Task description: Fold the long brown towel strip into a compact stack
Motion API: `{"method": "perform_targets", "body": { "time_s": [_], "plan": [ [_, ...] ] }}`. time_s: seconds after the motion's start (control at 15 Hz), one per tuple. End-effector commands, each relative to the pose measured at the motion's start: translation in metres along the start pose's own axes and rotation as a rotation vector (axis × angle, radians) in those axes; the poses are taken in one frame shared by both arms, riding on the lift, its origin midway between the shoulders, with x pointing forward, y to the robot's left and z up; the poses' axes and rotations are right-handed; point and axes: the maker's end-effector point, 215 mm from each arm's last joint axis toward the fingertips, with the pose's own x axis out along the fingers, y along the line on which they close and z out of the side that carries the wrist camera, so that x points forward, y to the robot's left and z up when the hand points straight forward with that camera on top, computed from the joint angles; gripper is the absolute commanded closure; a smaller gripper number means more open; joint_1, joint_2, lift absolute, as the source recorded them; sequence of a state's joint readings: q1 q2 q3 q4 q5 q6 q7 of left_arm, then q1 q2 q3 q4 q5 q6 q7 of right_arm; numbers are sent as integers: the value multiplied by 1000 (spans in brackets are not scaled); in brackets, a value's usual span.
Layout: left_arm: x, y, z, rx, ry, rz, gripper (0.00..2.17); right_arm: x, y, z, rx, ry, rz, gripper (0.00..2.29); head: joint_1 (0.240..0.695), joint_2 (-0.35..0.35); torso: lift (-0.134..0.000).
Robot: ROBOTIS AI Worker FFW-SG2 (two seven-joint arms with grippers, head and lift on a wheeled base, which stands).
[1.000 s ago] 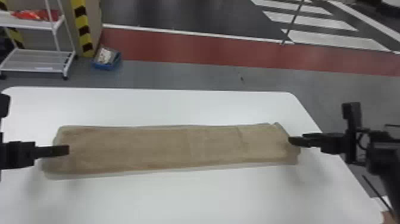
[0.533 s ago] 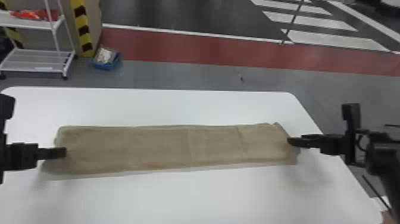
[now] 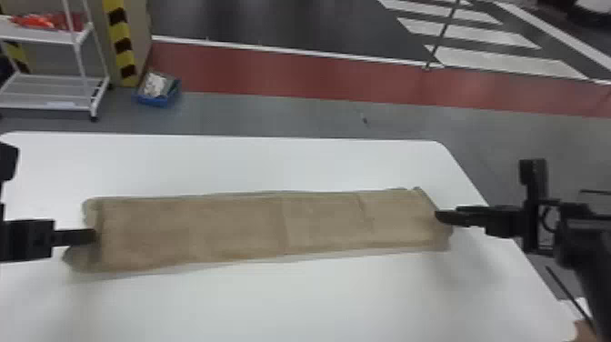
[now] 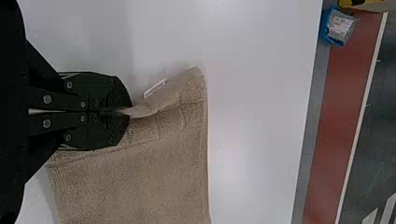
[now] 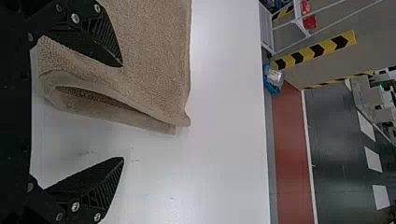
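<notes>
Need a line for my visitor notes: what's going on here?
A robot is working on a long brown towel strip, laid out across a smooth white table. Its black two-fingered left tool is shut on one end. The matching black right tool is at the other end, open, with that end between its spread fingers. The strip isn't yet a compact stack.

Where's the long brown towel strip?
Head view: the towel strip lies across the white table, left end pinched in the black left gripper, right end at the black right gripper.
</notes>
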State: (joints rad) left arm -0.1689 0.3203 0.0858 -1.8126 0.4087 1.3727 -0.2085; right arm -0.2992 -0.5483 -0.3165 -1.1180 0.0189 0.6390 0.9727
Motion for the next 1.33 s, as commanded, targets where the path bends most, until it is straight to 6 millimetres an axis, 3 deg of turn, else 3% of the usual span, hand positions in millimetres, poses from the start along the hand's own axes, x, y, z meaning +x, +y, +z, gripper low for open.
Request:
{"method": "perform_targets", "body": {
  "time_s": [0.0, 0.2, 0.27, 0.33, 0.47, 0.6, 0.8, 0.87, 0.93, 1.0, 1.07, 1.27],
  "plan": [
    [-2, -18, 16, -13, -26, -59, 1686, 1, 5, 1, 4, -8, 12, 191, 695, -245, -125],
    [-10, -49, 42, -60, -103, -171, 1750, -13, 5, 15, 28, -89, 33, 191, 695, -252, -125],
    [-17, -71, 54, -73, -123, -247, 1750, -17, 12, 27, 28, -128, 51, 188, 695, -256, -125],
    [-23, -89, 61, -87, -133, -314, 1750, -21, 15, 28, 38, -143, 59, 178, 695, -274, -125],
    [-23, -113, 63, -74, -132, -321, 1750, -17, 47, 29, 15, -132, 94, 140, 695, -294, -125],
    [-21, -150, 62, -54, -137, -355, 1747, -6, 81, 37, 11, -168, 138, 124, 695, -298, -125],
    [-9, -198, 56, -37, -130, -391, 1747, 21, 130, 36, -36, -168, 163, 167, 695, -301, -125],
    [-5, -212, 65, -31, -166, -390, 1750, 35, 155, 33, -48, -162, 195, 313, 695, -302, -125],
    [-5, -225, 73, -34, -194, -403, 1750, 47, 174, 27, -57, -145, 222, 633, 695, -298, -125],
    [-7, -242, 79, -39, -211, -428, 1750, 61, 197, 30, -84, -151, 250, 1227, 695, -288, -125],
    [-10, -253, 88, -31, -229, -431, 1750, 72, 220, 32, -104, -157, 279, 1639, 695, -280, -125],
    [-31, -279, 121, -5, -279, -457, 1750, 98, 277, 40, -197, -177, 358, 1686, 695, -236, -125]
  ]
}}
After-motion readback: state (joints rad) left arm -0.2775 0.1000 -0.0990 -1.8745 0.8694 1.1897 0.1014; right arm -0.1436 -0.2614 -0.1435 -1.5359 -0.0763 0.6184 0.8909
